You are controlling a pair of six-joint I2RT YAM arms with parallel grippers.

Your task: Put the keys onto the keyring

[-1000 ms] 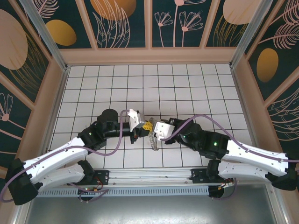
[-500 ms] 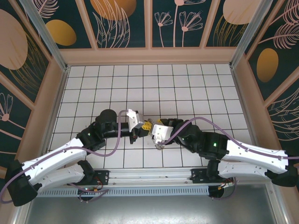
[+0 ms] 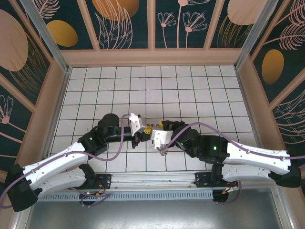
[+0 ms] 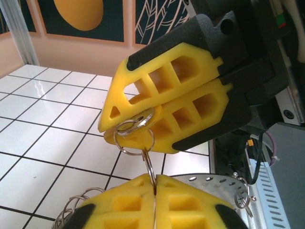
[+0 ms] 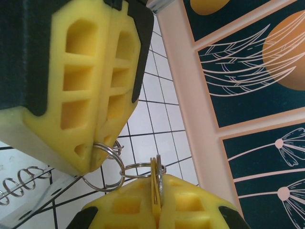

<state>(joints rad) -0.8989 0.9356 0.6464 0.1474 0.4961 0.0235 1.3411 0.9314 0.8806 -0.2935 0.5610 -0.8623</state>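
1 white tiled floor (image 3: 190, 86), floral walls (image 3: 124, 24)

- Bright, even light is coming from above.
- The tiled floor (image 3: 190, 90) is showing soft glare.
- Wrist views are blurring slightly at their bottom edge.

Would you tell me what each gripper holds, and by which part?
Left gripper pinches one small ring by its rim; right gripper pinches a linked ring likewise.

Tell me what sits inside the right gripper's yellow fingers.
A small silvery wire ring and a thin yellow-tan key, edge-on, stick out of the right gripper; their clamped parts are hidden.
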